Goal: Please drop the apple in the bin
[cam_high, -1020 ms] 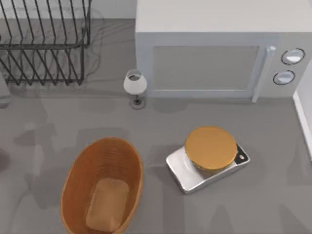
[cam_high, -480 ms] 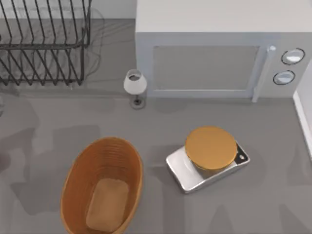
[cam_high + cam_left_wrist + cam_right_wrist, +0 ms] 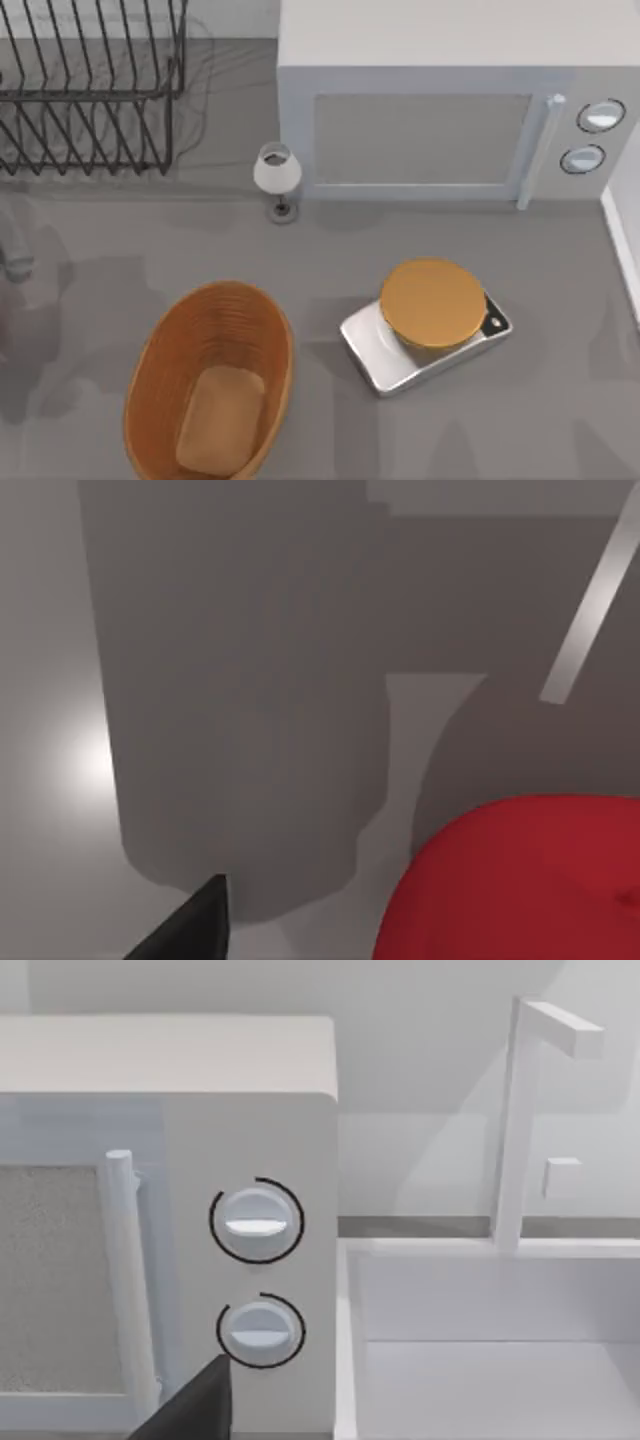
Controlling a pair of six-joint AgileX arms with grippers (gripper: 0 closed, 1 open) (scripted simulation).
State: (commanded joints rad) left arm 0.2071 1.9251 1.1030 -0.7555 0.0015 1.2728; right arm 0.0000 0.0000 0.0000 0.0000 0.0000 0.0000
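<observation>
The apple [image 3: 520, 880], smooth and bright red, looms large and close in the left wrist view, above the grey table. One black finger [image 3: 190, 930] of my left gripper [image 3: 320, 948] stands off to the side of it with a gap between; the gripper is open and nothing is held. My left arm [image 3: 14, 245] shows at the table's far left edge in the top view. The bin [image 3: 160, 400], an oval orange-brown woven basket, sits at the front left, with nothing in it. My right gripper [image 3: 320, 1430] is parked open, facing the microwave's knobs.
A silver scale [image 3: 375, 350] with an orange-tan disc [image 3: 432, 302] lies right of the bin. A white microwave [image 3: 440, 130] fills the back right, a small stemmed glass stands beside it, and a wire rack [image 3: 90, 90] stands at the back left. A white sink [image 3: 490, 1340] borders the right.
My left arm has slid along the table's left edge toward the front, and its shadow has shifted with it. The bin and scale have not moved.
</observation>
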